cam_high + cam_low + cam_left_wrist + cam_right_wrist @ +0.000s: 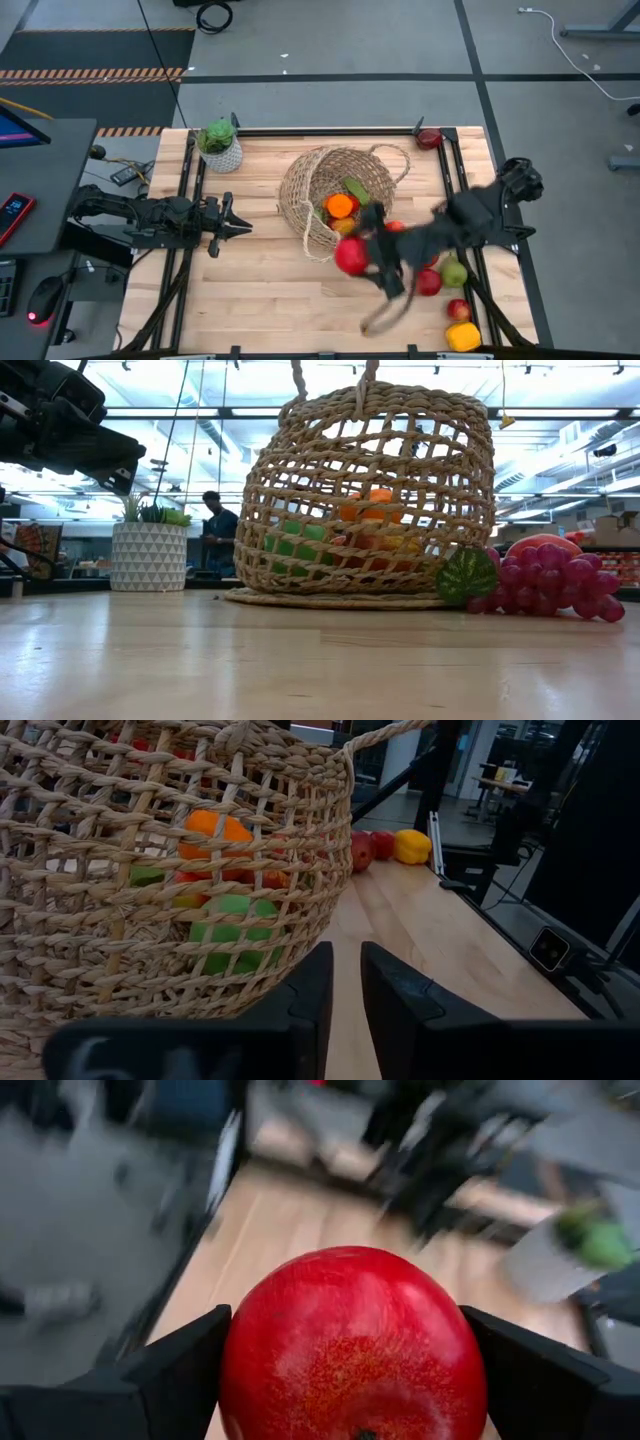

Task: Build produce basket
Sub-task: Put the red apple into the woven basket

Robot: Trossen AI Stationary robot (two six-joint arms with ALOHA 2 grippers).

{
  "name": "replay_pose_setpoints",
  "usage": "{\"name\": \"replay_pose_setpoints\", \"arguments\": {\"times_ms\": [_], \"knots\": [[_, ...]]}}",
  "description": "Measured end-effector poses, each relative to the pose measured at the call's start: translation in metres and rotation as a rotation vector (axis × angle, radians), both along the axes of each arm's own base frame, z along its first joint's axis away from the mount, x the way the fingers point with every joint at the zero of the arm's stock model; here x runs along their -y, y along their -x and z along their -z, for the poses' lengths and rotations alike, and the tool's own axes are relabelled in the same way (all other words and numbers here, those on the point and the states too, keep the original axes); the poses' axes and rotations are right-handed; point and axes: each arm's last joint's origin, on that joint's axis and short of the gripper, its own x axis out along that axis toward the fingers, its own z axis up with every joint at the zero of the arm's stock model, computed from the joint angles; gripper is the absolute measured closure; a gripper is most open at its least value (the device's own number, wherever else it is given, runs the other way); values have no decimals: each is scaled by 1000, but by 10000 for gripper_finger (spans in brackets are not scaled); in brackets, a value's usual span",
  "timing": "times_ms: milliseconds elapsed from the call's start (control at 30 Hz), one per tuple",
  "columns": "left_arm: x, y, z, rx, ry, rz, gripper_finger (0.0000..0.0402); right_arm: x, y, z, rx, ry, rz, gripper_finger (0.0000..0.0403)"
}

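Observation:
The woven tan basket [335, 195] rests on its flat bottom [330, 598] at the middle of the table. It holds an orange [340, 205] and green and yellow produce. My right gripper [352, 258] hangs just off the basket's near side, shut on a red apple [352, 1345]. More produce lies near the right edge: a red apple [428, 282], a green pear [454, 272] and a yellow pepper [462, 336]. Purple grapes [545, 585] lie beside the basket. My left gripper [240, 228] waits slightly open, level, left of the basket [170, 870]. My right gripper pinches the red apple between its two fingers, one finger [175, 1370] and the other [530, 1370] on opposite sides of its round body [240, 1350]. It reaches in from the table's right side, slanting downward. The apple is lifted clear of the table.
A small white pot with a green plant [220, 148] stands at the far left. A red fruit [429, 138] lies at the far right corner. Black rails [185, 200] run along the table's sides. Bare wood [260, 300] lies near left.

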Motion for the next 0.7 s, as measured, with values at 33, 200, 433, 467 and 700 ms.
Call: {"name": "replay_pose_setpoints", "arguments": {"times_ms": [33, 200, 433, 467, 700], "knots": [[0, 0, 0, 0, 0, 0, 340, 7, -4, -7, 40, -25, 26, 30], [0, 0, 0, 0, 0, 0, 345, 45, -23, -26, 186, -141, 202, 29], [0, 0, 0, 0, 0, 0, 341, 99, -51, -42, 416, -408, 424, 29], [0, 0, 0, 0, 0, 0, 340, 104, -52, -46, 450, -456, 441, 28], [0, 0, 0, 0, 0, 0, 342, 124, -55, -60, 605, -593, 469, 29]]}}
